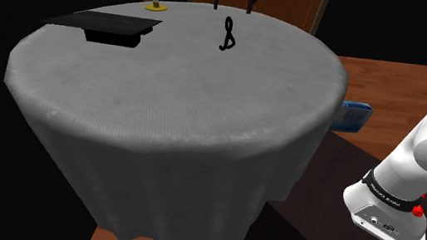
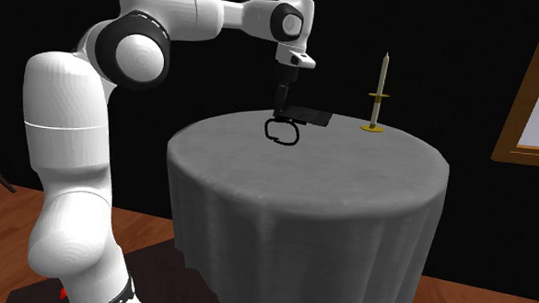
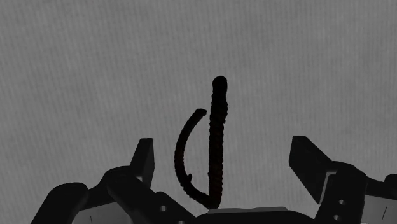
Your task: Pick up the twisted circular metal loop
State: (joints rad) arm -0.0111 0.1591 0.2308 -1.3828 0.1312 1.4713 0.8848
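Grey cloth drapes the round bench point(image 1: 161, 125). In the shoulder view the dark twisted loop point(image 1: 228, 35) sits on it toward the far side, well apart from the flat black slab point(image 1: 110, 27) on that view's left and from the candlestick base point(image 1: 156, 5) at the far rim. The claw point(image 1: 233, 7) hangs straight above the loop with its two tips spread, and the loop shows narrow between them.

From the second exterior view the white arm point(image 2: 171, 23) arches over the bench and points the claw point(image 2: 281, 108) downward. The loop point(image 2: 282, 131) lies directly beneath it and shows here as a broad open ring. The candle point(image 2: 381, 90) stands well off to this view's right. The tips look close above the loop, though I cannot tell whether there is any gap.

Through the wrist view the fingers point(image 3: 143, 162) stand wide apart and clasp nothing. The loop point(image 3: 215, 146) rests on the cloth between them, a little nearer one finger than the other. Its long axis runs away from the hand, crosswise to the line from finger to finger. To my eye the claw is already squared to it. A straight drop and a squeeze would pinch across the narrow way, with perhaps a slight sideways nudge first to centre it.
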